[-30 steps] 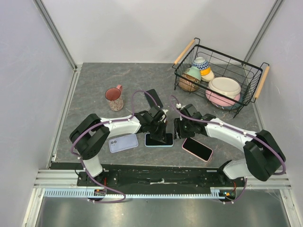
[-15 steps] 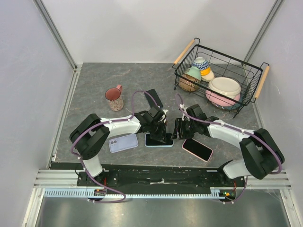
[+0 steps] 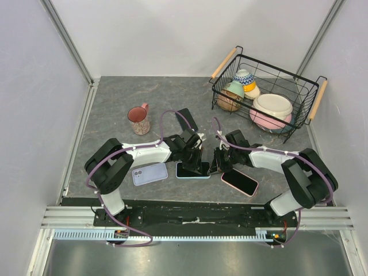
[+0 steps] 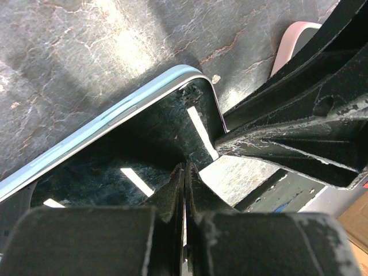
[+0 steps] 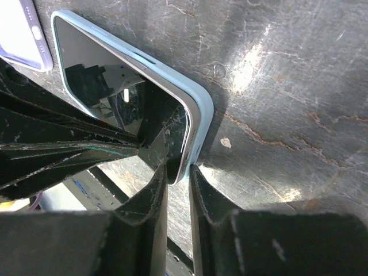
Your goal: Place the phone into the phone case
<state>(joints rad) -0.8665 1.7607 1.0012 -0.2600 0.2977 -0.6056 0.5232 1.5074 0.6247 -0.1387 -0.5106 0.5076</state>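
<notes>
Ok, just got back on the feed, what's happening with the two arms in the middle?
Both arms meet at the phone, which lies face up in the light blue case. The left pincer is shut, its tips pressing down on the screen. The right pincer pinches the case's rim at one corner. The phone looks only partly seated, and that corner seems to be the part being worked in.

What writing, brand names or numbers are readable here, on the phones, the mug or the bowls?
No text is readable in any view.
On the phone in the light blue case: dark screen, only reflections.
On the lilac phone and the pink-cased phone: no logo visible.
On the mug and the bowls: patterns only, no letters.
</notes>
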